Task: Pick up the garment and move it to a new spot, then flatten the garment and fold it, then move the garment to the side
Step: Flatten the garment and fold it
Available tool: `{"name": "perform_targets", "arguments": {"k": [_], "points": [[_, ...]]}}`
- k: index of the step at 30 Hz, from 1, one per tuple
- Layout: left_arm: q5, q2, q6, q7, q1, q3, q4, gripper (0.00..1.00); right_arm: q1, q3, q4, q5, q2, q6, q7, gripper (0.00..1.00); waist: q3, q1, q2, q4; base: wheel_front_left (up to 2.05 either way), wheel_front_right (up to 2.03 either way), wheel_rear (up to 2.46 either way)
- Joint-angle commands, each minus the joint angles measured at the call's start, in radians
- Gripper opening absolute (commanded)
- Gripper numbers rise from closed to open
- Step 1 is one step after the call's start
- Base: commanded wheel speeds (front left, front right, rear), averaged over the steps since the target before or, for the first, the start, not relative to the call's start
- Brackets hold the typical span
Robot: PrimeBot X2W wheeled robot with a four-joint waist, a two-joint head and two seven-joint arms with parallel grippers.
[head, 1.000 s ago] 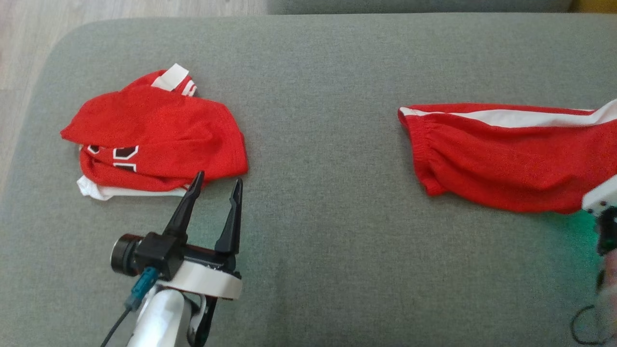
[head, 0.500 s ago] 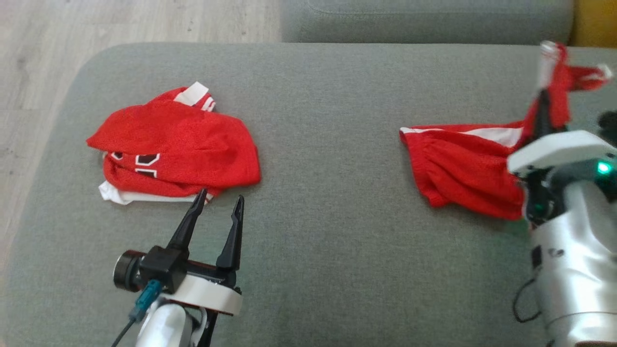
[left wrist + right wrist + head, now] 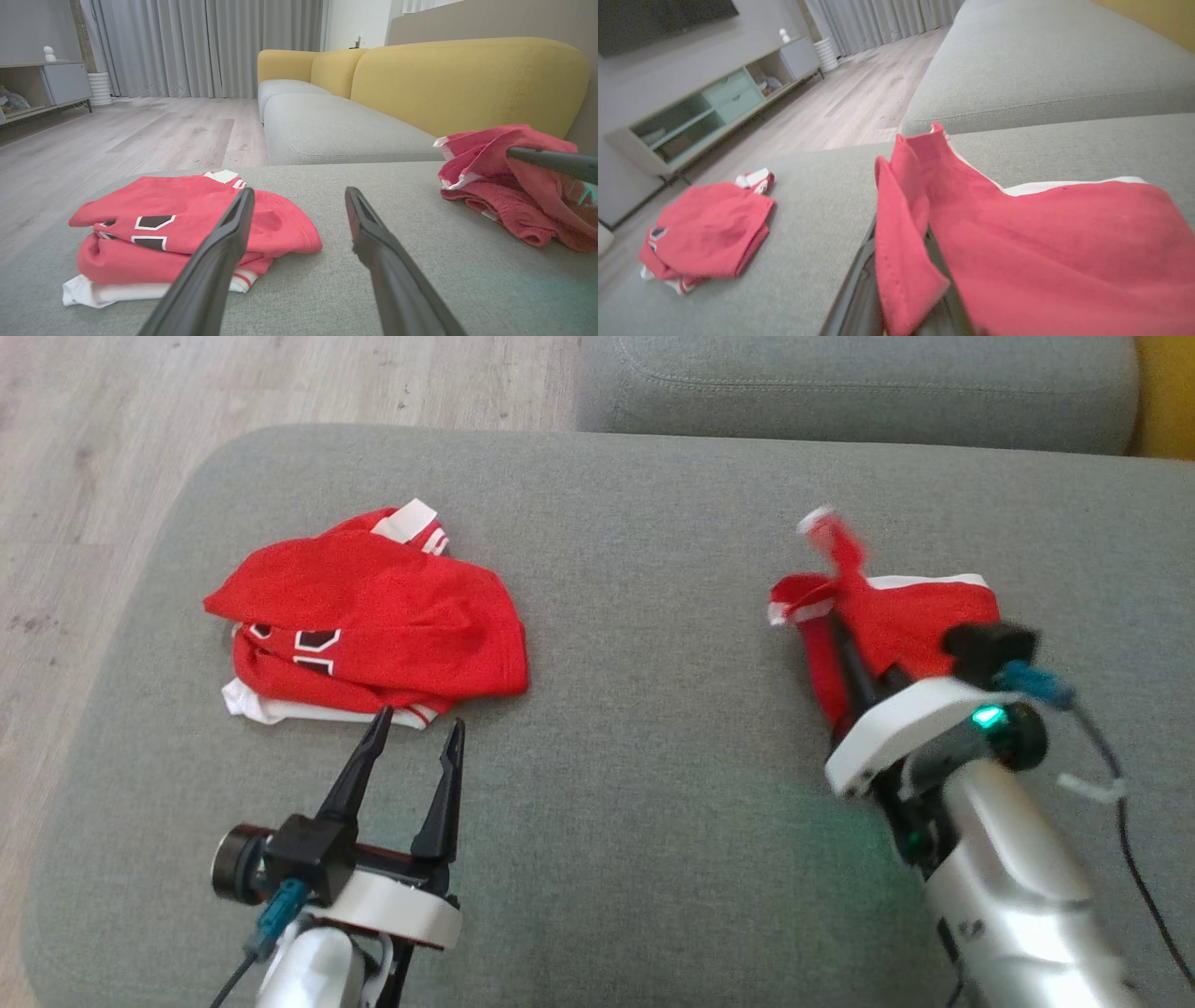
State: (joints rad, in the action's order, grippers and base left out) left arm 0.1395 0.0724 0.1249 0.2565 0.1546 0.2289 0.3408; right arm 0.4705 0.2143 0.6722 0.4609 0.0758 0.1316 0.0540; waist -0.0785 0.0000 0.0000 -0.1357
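a grey sofa seat [image 3: 327, 126] lies against a yellow backrest [image 3: 467, 79]; beyond, wooden floor [image 3: 140, 135], grey curtains [image 3: 210, 46], a low cabinet [image 3: 728, 100].

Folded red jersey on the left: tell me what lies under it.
A white layer pokes out under the jersey's near edge, lying on the grey cushion. How far it runs beneath, or whether it is a separate piece, is covered.

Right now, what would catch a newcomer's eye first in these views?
First, the red shorts, bunched on the right of the grey cushion, with one edge pinched in the shut right hand and raised off the fabric. Next comes the folded red jersey on the cushion's left, with the open left hand poised at its near edge.
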Motion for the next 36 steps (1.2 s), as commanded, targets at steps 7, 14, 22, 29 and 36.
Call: {"name": "perform_targets", "arguments": {"k": [7,14,22,29,36], "points": [[0.01,0.017,0.005,0.005,0.007,-0.03,0.049,1.0,0.014,0.187,0.109,-0.221,0.032,-0.001,0.077,1.0,0.019,0.0,0.0,0.022,0.0,0.0,0.0],[0.054,0.011,0.005,0.005,0.022,-0.04,0.033,1.0,0.019,0.083,0.124,-0.233,0.01,-0.001,0.18,1.0,0.045,0.0,0.0,0.081,0.0,0.0,0.0],[0.079,0.003,0.005,0.005,0.006,-0.061,-0.041,1.0,-0.096,-0.097,-0.045,-0.257,-0.011,-0.001,0.207,1.0,0.04,0.0,0.0,0.148,0.0,0.0,0.0],[0.077,-0.003,0.005,0.005,-0.004,-0.063,-0.067,1.0,-0.23,-0.175,-0.183,-0.268,-0.024,-0.001,0.207,1.0,0.009,0.0,0.0,0.165,0.0,0.0,0.0],[0.079,-0.005,0.006,0.005,0.033,-0.036,-0.07,1.0,-0.164,-0.19,-0.245,-0.282,-0.025,-0.001,0.19,0.0,-0.082,0.0,0.0,0.126,0.0,0.0,0.0]]}}
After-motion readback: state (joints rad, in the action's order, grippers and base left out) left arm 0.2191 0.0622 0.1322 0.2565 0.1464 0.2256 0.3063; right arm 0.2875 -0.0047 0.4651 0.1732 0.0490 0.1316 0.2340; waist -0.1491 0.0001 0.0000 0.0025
